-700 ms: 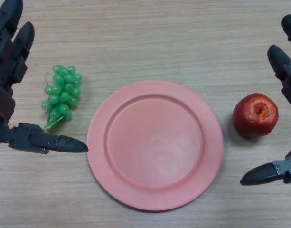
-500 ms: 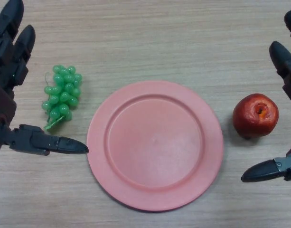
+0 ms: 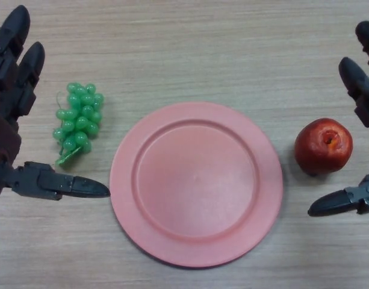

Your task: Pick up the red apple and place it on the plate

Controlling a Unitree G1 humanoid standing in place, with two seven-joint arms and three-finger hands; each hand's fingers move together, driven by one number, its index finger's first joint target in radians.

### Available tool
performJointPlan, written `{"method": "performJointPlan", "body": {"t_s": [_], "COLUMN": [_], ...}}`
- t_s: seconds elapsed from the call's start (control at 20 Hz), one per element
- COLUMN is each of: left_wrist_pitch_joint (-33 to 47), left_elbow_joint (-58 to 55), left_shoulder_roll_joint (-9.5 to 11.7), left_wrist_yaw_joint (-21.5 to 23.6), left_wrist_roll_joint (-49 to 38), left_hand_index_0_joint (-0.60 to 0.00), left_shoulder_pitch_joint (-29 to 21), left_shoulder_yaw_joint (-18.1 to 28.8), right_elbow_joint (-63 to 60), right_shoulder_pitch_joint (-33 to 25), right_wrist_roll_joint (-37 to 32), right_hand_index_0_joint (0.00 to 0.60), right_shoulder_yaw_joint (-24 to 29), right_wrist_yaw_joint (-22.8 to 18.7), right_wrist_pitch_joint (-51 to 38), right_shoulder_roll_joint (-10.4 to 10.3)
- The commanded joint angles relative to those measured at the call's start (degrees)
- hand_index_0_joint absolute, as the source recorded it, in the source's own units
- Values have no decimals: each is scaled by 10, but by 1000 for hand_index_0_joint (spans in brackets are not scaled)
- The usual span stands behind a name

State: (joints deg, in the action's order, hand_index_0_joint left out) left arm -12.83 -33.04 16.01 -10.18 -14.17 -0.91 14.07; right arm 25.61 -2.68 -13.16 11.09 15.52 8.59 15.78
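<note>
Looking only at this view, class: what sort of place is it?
Probably a robot test bench, not a kitchen: a bare wood-grain table holding only a pink plate, a red apple and plastic-looking green grapes.

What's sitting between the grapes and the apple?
In the head view, the pink plate lies between the grapes and the apple, touching neither. It holds nothing yet.

My left hand and right hand: matte black, thick segmented fingers with tapered, pointed tips.
</note>
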Motion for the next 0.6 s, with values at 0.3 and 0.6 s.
{"method": "performJointPlan", "body": {"t_s": [0.3,0.6], "left_wrist_pitch_joint": [77,98], "left_elbow_joint": [-55,-52], "left_shoulder_roll_joint": [8,2], "left_wrist_yaw_joint": [0,-5], "left_wrist_roll_joint": [6,0], "left_hand_index_0_joint": [0,0], "left_shoulder_pitch_joint": [-6,14], "left_shoulder_yaw_joint": [13,27], "right_elbow_joint": [-301,-491], "right_shoulder_pitch_joint": [-123,-183], "right_wrist_roll_joint": [52,72], "right_hand_index_0_joint": [0,0], "right_shoulder_yaw_joint": [23,-8], "right_wrist_yaw_joint": [-30,-56], "right_wrist_pitch_joint": [-293,-326], "right_shoulder_roll_joint": [73,75]}}
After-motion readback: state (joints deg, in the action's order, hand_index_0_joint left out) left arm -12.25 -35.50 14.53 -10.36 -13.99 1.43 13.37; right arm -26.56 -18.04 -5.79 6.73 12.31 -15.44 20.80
